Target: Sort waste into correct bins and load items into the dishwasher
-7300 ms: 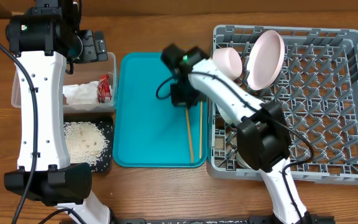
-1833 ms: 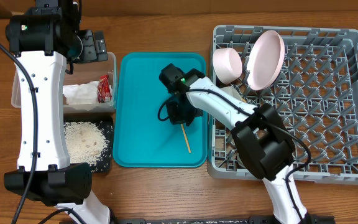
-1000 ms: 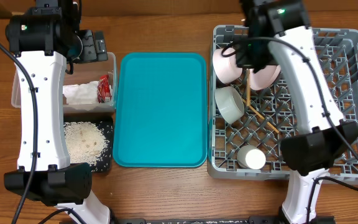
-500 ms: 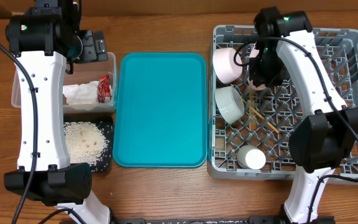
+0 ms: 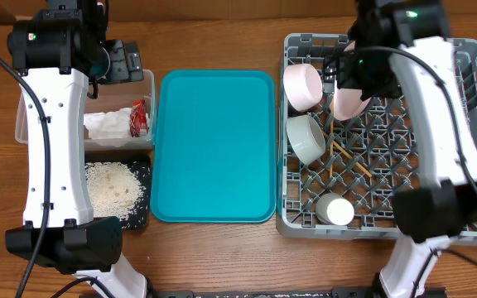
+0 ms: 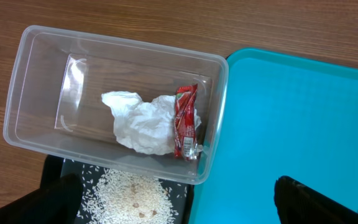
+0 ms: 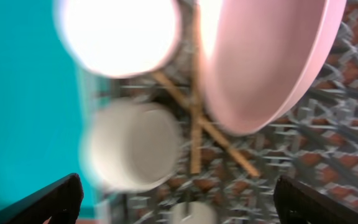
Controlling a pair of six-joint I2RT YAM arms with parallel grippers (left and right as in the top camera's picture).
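The dishwasher, a grey rack [image 5: 437, 178], holds a pink plate [image 5: 350, 101] [image 7: 260, 56] on edge, a pinkish bowl [image 5: 303, 85] [image 7: 120, 34], a white bowl [image 5: 307, 138] [image 7: 135, 152], a small cup [image 5: 335, 209] and two crossed chopsticks [image 5: 344, 155] [image 7: 194, 140]. My right gripper [image 5: 348, 73] [image 7: 182, 208] hovers open and empty above them. A clear tub [image 5: 147, 91] [image 6: 23, 112] contains a crumpled napkin [image 5: 104, 125] [image 6: 138, 121] and a red wrapper [image 5: 139, 117] [image 6: 186, 121]. Rice [image 5: 113, 186] [image 6: 129, 196] lies in the black tray [image 5: 143, 217]. Above the tub hangs my left gripper [image 5: 129, 62] [image 6: 179, 208], open and empty.
The teal serving tray [image 5: 214, 145] [image 6: 291, 124] lies bare between the bins and the rack. The right half of the rack shows only pegs. Wooden tabletop surrounds everything. The right wrist view is blurred by motion.
My right gripper carried the chopsticks from the teal tray to the rack, opened and let them go among the pegs, then lifted. The left arm has not moved.
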